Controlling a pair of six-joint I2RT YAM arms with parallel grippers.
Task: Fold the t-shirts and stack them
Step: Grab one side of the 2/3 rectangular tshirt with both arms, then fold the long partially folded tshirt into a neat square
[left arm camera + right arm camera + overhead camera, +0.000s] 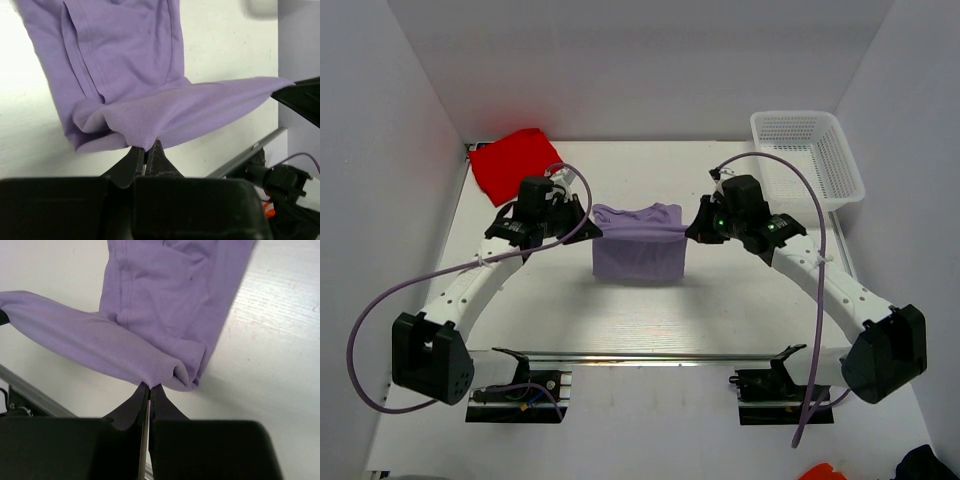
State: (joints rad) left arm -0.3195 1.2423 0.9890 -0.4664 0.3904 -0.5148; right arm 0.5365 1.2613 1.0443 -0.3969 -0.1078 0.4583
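Note:
The lavender t-shirt (638, 245) lies partly folded in the middle of the table, its near part lifted and stretched between both grippers. My left gripper (590, 228) is shut on the shirt's left edge; in the left wrist view the fingertips (148, 148) pinch a fold of the lavender cloth (150, 100). My right gripper (686, 232) is shut on the right edge; in the right wrist view the gripper (150, 387) pinches the cloth (150, 340). The red t-shirt (514, 162) lies folded at the back left corner.
A white mesh basket (807, 155) stands at the back right. White walls enclose the table on three sides. A metal rail (650, 355) runs along the near edge between the arm bases.

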